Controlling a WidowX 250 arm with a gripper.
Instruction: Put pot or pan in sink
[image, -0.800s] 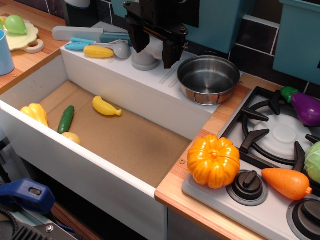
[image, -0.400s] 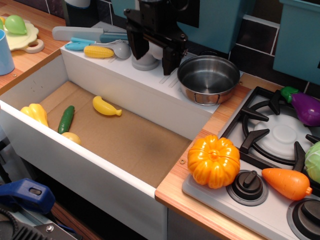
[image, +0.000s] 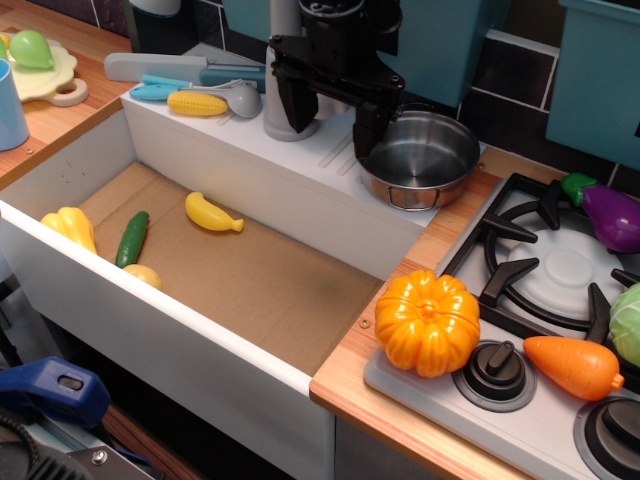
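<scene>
The small shiny steel pot (image: 420, 155) stands upright on the white ledge behind the sink, at its right end, wire handle toward the front. The sink (image: 200, 330) is a big white basin with a brown cardboard bottom, left of the stove. My black gripper (image: 330, 118) hangs over the back ledge just left of the pot, fingers open and empty. Its right finger (image: 368, 125) is at the pot's left rim; I cannot tell if it touches.
In the sink lie a yellow banana (image: 212, 213), a green cucumber (image: 132, 238) and a yellow pepper (image: 70, 228). A corn cob (image: 197, 103) and utensils lie on the back ledge. An orange pumpkin (image: 428, 321), a carrot (image: 573, 366) and an eggplant (image: 608, 214) sit by the stove (image: 560, 270).
My gripper has moved only slightly right and a little lower, beside the pot's left rim. The pot has not moved.
</scene>
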